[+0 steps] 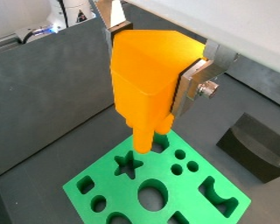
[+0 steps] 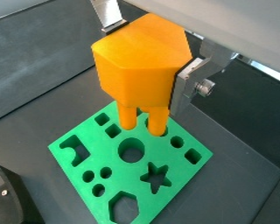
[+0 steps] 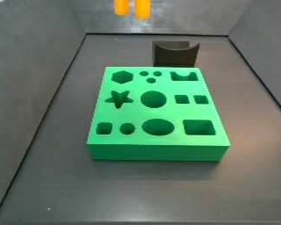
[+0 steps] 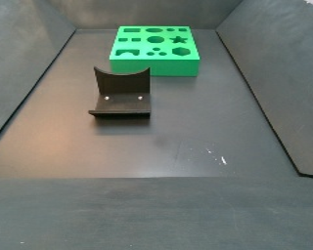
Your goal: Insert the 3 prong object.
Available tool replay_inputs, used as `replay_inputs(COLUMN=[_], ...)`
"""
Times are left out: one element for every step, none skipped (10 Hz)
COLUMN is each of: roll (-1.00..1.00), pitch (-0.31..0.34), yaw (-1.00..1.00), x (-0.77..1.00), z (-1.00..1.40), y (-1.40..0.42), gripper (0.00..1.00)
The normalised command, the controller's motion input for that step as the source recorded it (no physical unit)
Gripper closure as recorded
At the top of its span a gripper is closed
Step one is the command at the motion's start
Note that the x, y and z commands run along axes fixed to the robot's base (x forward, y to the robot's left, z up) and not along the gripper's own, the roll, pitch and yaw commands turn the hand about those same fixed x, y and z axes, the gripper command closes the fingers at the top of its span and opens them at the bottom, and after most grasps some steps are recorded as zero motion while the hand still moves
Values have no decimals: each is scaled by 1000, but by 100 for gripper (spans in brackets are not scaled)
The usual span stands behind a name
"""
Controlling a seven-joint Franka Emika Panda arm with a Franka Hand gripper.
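Note:
My gripper point(image 1: 154, 51) is shut on the 3 prong object point(image 1: 149, 74), a bright orange piece with a blocky body and prongs pointing down. It also shows in a wrist view point(image 2: 136, 70), with a silver finger point(image 2: 192, 79) pressed on its side. The piece hangs in the air above the green board point(image 1: 154, 188), its prongs over the board's edge region near small holes point(image 2: 108, 166). In a side view only the orange prongs point(image 3: 133, 8) show at the top edge, high behind the board point(image 3: 154, 119). The gripper is out of frame in both side views.
A dark grey curved block point(image 3: 176, 53) stands on the floor just behind the board, and it also shows in a side view point(image 4: 120, 93). The green board point(image 4: 156, 49) has several shaped holes, including a star. Grey walls enclose the dark floor.

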Motion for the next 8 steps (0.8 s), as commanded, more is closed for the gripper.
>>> replay_inputs(roll=[-13, -106, -79, -81, -50, 0, 0, 0], pitch=[-34, -90, -87, -86, -71, -57, -74, -44], yaw=[-31, 0, 0, 0, -14, -86, -143, -146], x=[0, 57, 20, 46, 6, 0, 0, 0], z=[-580, -763, -849, -846, -906, -951, -840, -774], y=[231, 480, 543, 557, 491, 417, 363, 286], gripper=[100, 100, 100, 100, 100, 100, 100, 100])
